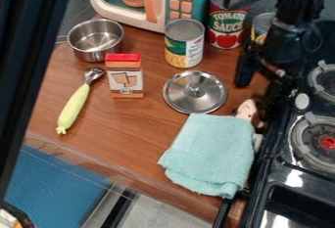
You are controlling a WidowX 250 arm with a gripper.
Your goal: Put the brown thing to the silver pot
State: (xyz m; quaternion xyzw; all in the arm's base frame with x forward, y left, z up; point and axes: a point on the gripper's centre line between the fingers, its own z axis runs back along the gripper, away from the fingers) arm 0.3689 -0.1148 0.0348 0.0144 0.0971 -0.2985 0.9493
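At the left of the table, a spoon with a light green handle is seen, its metal end near the box. The silver pot is located above it. The brown thing, a brown box with a red top, is found on the table, just beside the pot, toward the camera. A toy microwave is noted behind. Next, a yellow-and-green can is recorded, with a metal lid laid below it. A folded turquoise towel is placed toward the camera, a doll's head being exposed at its upper corner. A tomato sauce can is stood at the back. The gripper is positioned beside the stove, its jaws spread.
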